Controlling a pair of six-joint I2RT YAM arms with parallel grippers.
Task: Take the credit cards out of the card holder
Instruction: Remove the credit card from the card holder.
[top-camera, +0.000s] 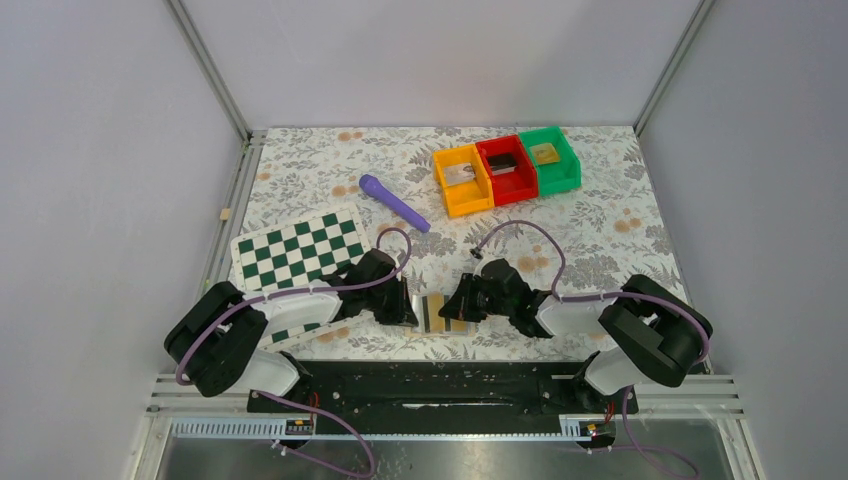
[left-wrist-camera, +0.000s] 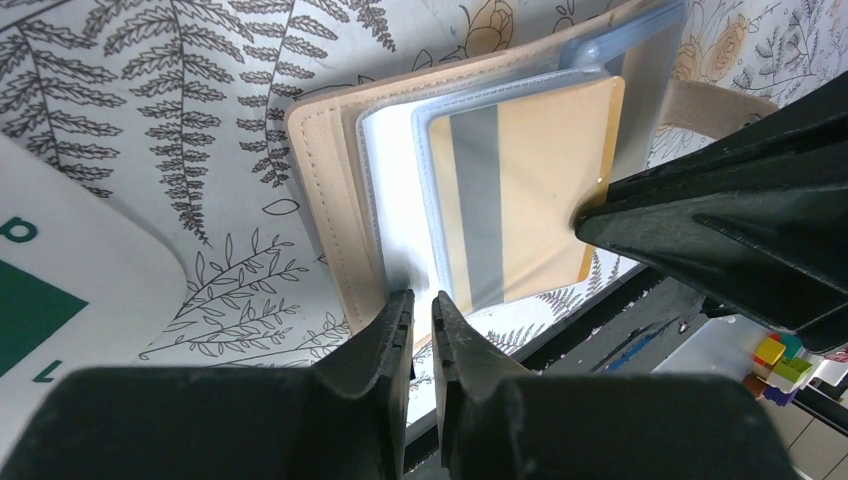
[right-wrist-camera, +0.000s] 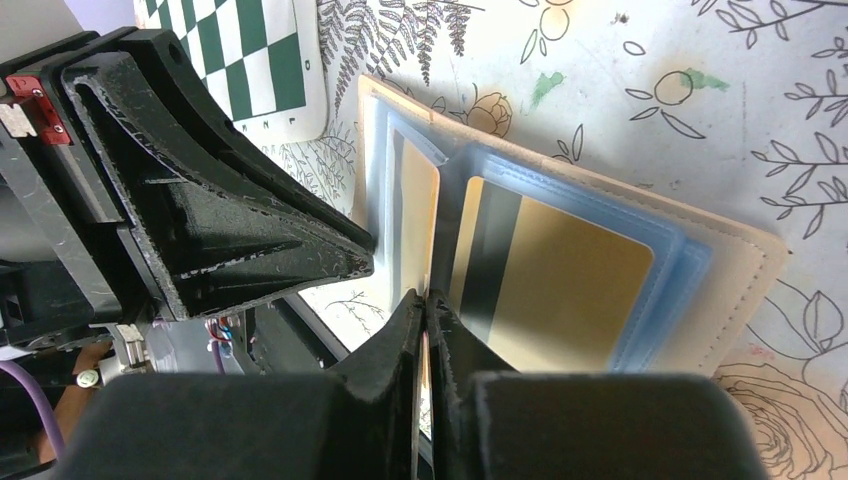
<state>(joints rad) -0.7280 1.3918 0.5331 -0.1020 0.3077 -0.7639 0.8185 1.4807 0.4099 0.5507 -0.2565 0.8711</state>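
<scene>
The card holder (top-camera: 438, 312) lies open on the floral tablecloth (top-camera: 600, 230), close to the near table edge and directly between the two grippers. Its tan cover faces down and its clear sleeves face up.

The left gripper (left-wrist-camera: 420, 305) is at the near left edge of the holder, just beside the tan cover's stitched border. Its jaws are drawn in to a narrow slit, and the edge of the holder's sleeve stack runs into that slit. The jaws are clamped on the holder at this edge.

The right gripper (right-wrist-camera: 425, 300) meets the holder from the opposite side, at the middle fold. Its jaws are pressed together on the free edge of a gold credit card (left-wrist-camera: 540, 190) with a grey stripe. This card sits in a raised sleeve leaf. Whether the sleeve itself is also pinched cannot be determined.

A second gold card (right-wrist-camera: 570, 280) lies flat in the right-hand sleeve, just beside the right fingers.
</scene>
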